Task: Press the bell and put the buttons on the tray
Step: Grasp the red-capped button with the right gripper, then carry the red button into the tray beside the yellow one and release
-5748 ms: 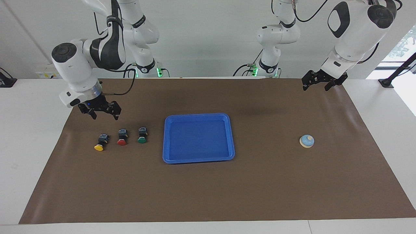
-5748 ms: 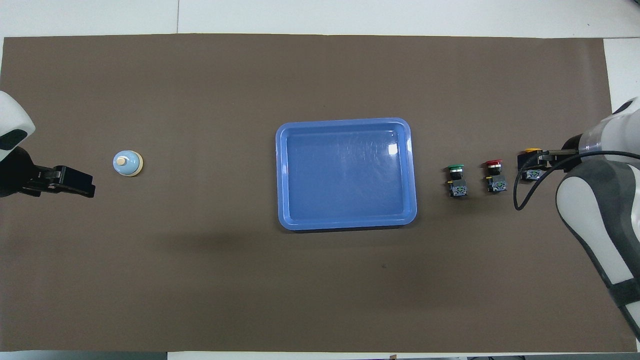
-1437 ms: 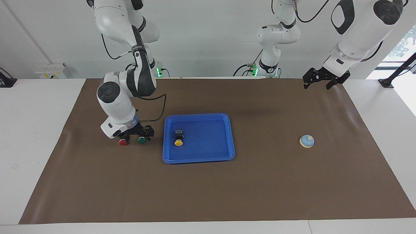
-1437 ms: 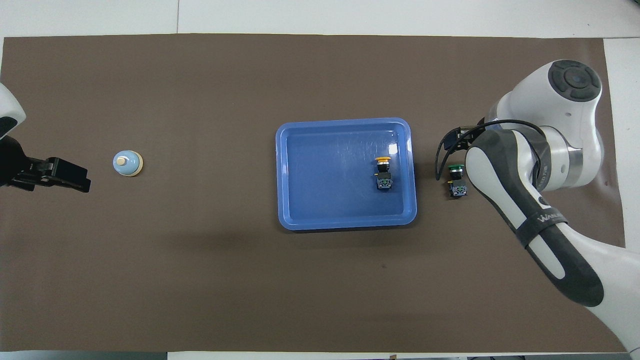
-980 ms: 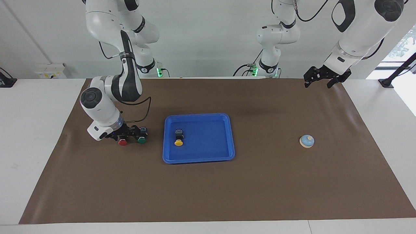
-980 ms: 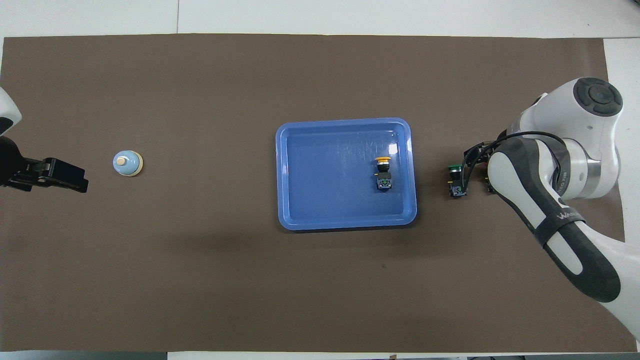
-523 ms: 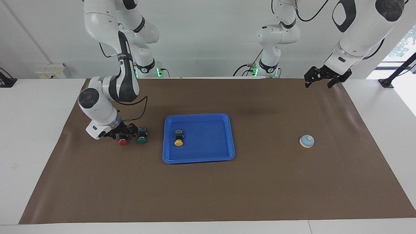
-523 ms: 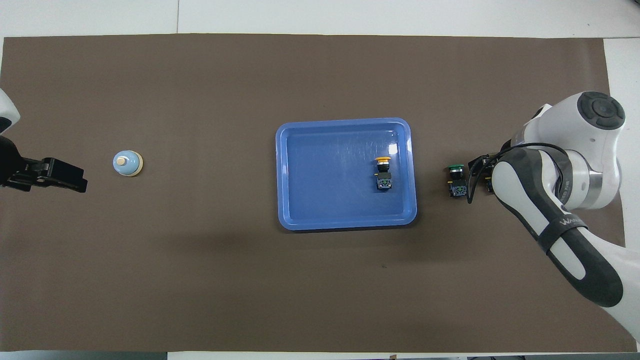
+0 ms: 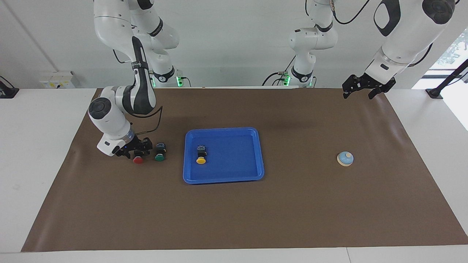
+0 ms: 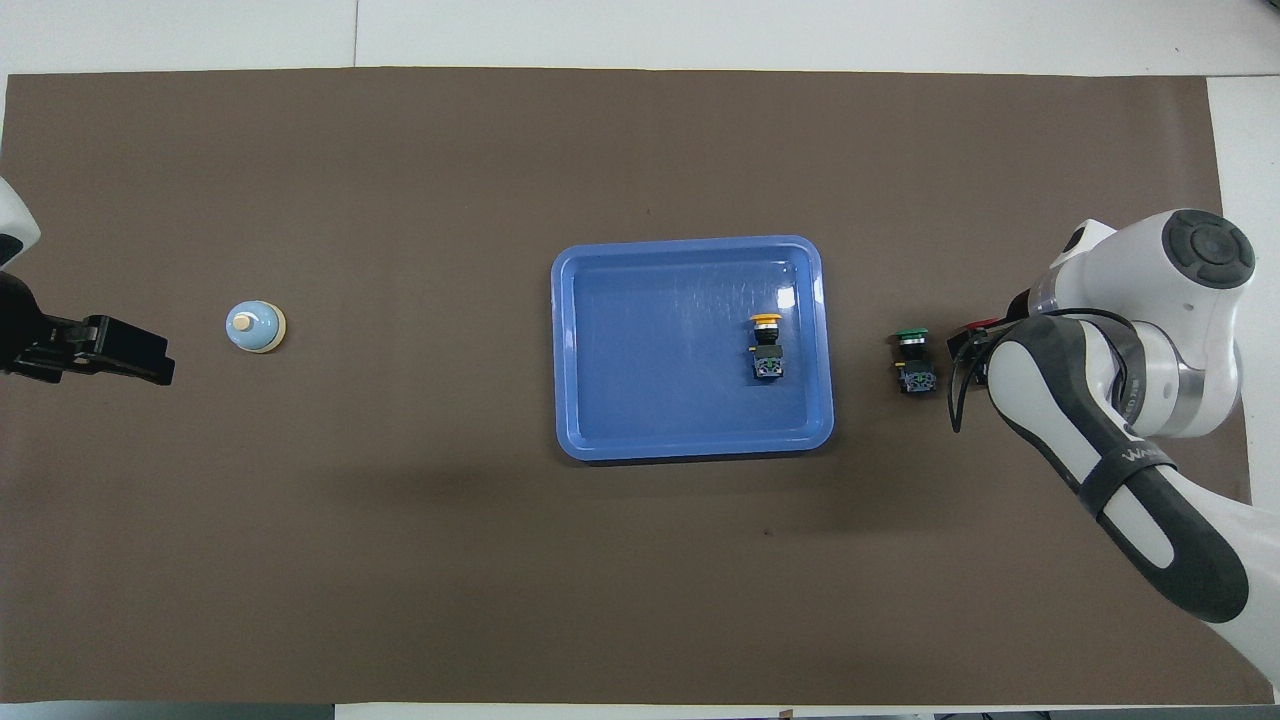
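Brown-covered worktop (image 9: 234,212). Flat bright-blue plastic tray (image 9: 256,155) mid-worktop, yellow-capped black push-button (image 9: 200,157) lying in it. Right end effector (image 9: 136,149) down around red-capped push-button (image 9: 138,159), grip state unclear; green-capped push-button (image 9: 159,155) just beside. Left end effector (image 9: 362,87) waiting, spread wide, holding nothing, well apart from small light-blue dome bell (image 9: 345,159).

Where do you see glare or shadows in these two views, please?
Overhead view: pale glare patch on the tray floor near its corner; a broad soft shadow darkens the brown mat nearer the robots. Facing view: a faint shadow band on the mat by the tray.
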You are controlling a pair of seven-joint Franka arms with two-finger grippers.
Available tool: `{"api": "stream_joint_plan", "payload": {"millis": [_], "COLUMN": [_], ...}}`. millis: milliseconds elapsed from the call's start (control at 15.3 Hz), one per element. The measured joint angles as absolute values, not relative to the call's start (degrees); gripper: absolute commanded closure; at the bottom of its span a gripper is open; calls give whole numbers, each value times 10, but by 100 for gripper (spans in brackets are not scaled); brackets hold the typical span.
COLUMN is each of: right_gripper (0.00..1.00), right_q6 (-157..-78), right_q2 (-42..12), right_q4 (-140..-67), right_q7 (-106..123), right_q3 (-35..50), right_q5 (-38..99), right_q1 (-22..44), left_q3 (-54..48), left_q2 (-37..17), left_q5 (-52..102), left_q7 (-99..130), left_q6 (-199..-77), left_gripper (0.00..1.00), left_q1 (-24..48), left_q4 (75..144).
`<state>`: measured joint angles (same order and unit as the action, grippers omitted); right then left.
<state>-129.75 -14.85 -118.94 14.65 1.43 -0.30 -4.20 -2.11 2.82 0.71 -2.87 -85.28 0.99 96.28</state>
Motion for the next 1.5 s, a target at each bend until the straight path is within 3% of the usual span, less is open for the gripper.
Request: {"api": "stream_joint_plan", "payload": {"millis": [65,131,523,914,1241,1502], "right_gripper": [94,100,100,100,100,100], "right_q6": [-1302,-1309,-1306,-1158,-1164,-1201], "right_q2": [-149,-149,-147,-150,-207,-242], "right_q4": [-1191,-1195,-1179,-1020,-971,-965], "right_q7": [144,139,114,-104,-219,-226], "right_q3": [14,15,27,35,36,35], "right_q5": [-3,-3,-1,4,48,51], "right_q1": [-42,-42,-31,116,212,229], "left_q3": [-21,-21,-21,-21,-21,-21], "left_q2": [28,28,28,28,28,28], "left_q5": [7,7,7,7,7,7], "left_q7": [-29,-29,-29,-29,-29,-29], "left_q6": [-853,-853,-853,-853,-853,-853], "left_gripper": [0,0,0,0,0,0], "left_q1": [10,10,10,10,10,10], "left_q4": [963,963,963,963,963,963]}}
